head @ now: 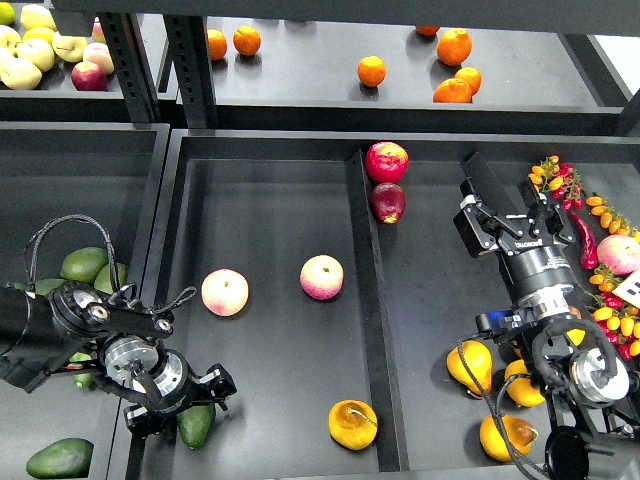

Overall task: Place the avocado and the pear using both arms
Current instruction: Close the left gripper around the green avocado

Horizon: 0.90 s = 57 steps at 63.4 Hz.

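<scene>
Central tray [270, 400]: holds two peaches [225, 292], pear [352, 424] lying free near front, close to divider [372, 330].

Our left tool [205, 405] low at tray's front-left corner, fingers open at avocado [196, 425], fruit touching or just above tray floor; we cannot tell which.

Our right tool [505, 225] raised over right tray, fingers apart, empty, well apart from pear.

Risks, our judgement: avocado smooth, may roll toward pear; left tool's cable [60, 235] may snag tray wall; right tool could mistake neighbouring yellow pears [470, 365] in its own tray.
</scene>
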{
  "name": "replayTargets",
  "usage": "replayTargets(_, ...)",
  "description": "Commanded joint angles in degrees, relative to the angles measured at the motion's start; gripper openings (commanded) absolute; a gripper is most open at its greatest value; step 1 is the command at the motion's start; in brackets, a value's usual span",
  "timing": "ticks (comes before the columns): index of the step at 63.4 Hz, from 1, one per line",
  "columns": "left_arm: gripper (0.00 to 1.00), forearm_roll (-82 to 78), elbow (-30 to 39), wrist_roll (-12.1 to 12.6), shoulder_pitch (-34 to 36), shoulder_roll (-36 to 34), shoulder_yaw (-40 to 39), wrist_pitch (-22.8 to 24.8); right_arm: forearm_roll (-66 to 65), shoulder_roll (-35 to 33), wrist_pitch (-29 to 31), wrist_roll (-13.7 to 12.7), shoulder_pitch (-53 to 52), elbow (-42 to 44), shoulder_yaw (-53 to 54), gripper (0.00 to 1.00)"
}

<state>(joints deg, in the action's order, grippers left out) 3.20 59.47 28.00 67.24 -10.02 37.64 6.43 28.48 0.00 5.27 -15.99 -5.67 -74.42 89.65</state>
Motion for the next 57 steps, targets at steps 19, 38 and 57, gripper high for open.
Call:
replayTargets(19, 0.87, 0.05, -2.52, 0.00, -0.27, 0.88, -0.02, 1.83, 0.00, 0.00, 0.54, 0.08, 0.13, -0.03, 0.00, 1.00)
replayTargets(38, 0.70, 0.32, -2.78, 0.00, -0.44, 0.88, -0.02, 2.98, 0.00, 0.00, 0.54, 0.08, 0.40, -0.03, 0.00, 1.00)
replayTargets(57, 0.54, 0.49, -2.78, 0.00, -0.62, 0.97, -0.37, 2.89, 0.00, 0.00, 0.62, 0.08, 0.75, -0.03, 0.00, 1.00)
